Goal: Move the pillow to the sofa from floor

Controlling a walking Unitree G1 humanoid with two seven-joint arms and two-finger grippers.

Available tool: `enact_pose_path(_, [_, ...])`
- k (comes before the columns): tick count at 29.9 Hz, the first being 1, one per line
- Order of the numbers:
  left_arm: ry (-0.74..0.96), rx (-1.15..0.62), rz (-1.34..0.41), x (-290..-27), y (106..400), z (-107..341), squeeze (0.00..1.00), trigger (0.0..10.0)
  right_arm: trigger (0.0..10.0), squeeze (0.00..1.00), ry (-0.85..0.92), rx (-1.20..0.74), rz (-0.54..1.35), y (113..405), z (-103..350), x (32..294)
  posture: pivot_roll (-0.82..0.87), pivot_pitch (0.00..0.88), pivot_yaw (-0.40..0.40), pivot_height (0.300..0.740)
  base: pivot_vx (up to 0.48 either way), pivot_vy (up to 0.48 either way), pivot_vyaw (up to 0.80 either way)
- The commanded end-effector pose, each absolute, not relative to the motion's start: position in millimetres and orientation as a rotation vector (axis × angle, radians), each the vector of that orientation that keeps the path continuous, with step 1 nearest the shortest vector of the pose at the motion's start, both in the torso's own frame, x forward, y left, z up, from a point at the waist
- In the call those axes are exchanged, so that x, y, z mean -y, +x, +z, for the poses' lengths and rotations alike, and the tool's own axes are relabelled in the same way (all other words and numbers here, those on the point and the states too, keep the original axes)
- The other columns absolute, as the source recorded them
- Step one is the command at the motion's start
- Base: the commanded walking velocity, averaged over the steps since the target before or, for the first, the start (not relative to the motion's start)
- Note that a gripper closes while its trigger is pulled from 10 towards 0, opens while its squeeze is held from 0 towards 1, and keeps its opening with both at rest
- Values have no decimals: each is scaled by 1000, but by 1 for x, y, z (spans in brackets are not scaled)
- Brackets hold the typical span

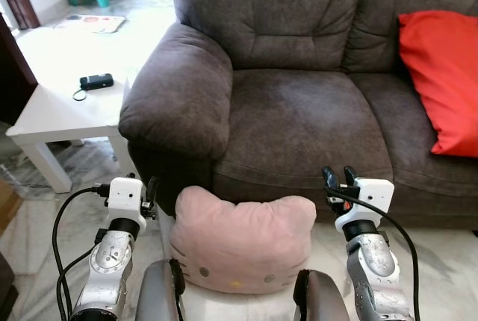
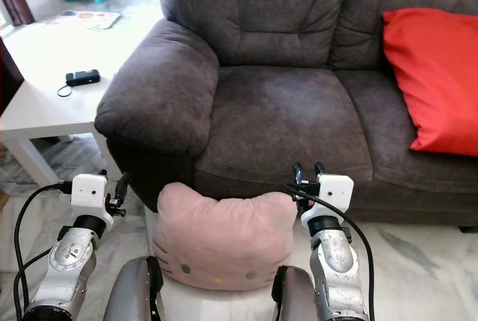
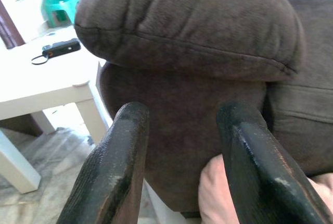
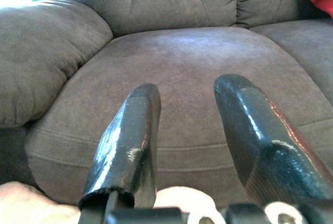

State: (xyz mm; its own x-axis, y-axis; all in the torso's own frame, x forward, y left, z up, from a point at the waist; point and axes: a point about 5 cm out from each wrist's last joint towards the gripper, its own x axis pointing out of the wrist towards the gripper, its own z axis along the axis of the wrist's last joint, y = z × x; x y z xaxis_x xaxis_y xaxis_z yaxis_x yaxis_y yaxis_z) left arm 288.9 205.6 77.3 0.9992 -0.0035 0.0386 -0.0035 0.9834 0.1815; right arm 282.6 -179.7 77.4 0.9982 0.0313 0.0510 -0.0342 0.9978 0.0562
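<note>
Two open grippers flank your pillow (image 1: 243,242), which sits upright on the floor against the sofa (image 1: 299,119) front, long axis side to side, left gripper (image 1: 149,190) and right gripper (image 1: 338,179) about equally near its top corners.

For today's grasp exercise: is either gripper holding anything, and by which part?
Nothing is held. Left gripper and right gripper are open, flanking the pink cat-face pillow.
</note>
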Motion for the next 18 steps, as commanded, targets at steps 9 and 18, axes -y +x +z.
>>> enact_pose_path(9, [155, 26, -9, -203, 292, 79, 0, 10000, 10000, 0, 51, 106, 88, 288, 96, 170, 28, 0, -41, 487, 0, 0, 0])
enact_pose_path(18, [148, 19, -1, -204, 293, 78, 0, 10000, 10000, 0, 29, 127, 139, 290, 106, 161, 28, 0, -44, 487, 0, 0, 0])
